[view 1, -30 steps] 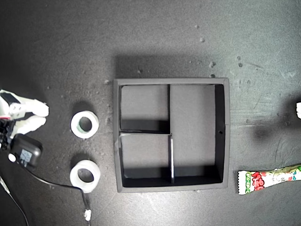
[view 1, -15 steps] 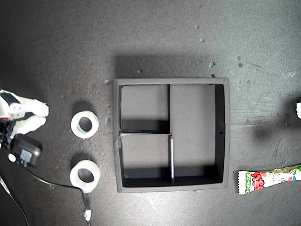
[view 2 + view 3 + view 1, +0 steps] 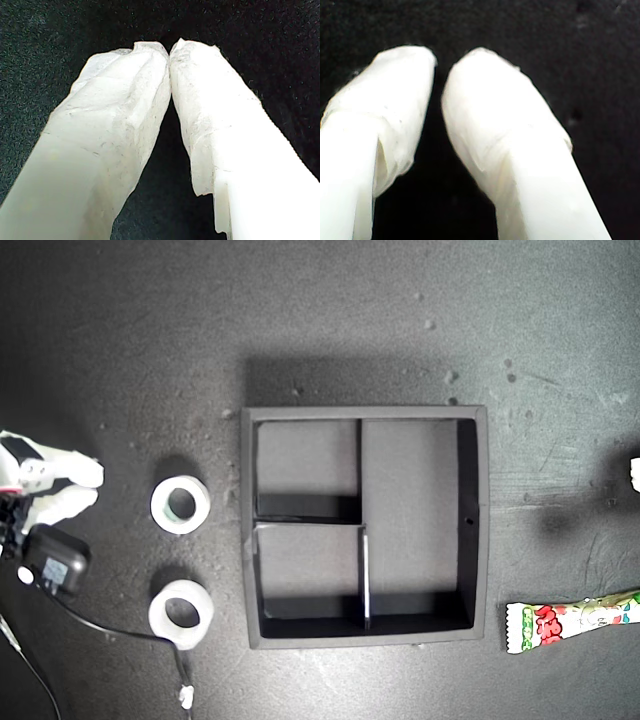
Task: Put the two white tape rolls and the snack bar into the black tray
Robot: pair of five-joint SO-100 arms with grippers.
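Observation:
Two white tape rolls lie on the dark table at the exterior view's left: one with a greenish core (image 3: 161,508) and a plain one (image 3: 159,616) nearer the bottom edge. The black tray (image 3: 480,530) sits in the middle, all three compartments holding nothing. The snack bar (image 3: 570,621) lies at the exterior view's lower right, partly cut off. My first gripper (image 3: 170,50) is shut, tips touching, over bare table. My second gripper (image 3: 441,67) has its tips almost touching with nothing between. I cannot tell which arm is which; one arm's white fingers (image 3: 72,474) sit left of the rolls.
A small black box (image 3: 55,562) with a cable (image 3: 110,632) lies by the arm at the exterior view's left edge, close to the lower roll. A sliver of another white finger (image 3: 634,472) shows at the exterior view's right edge, above the snack bar.

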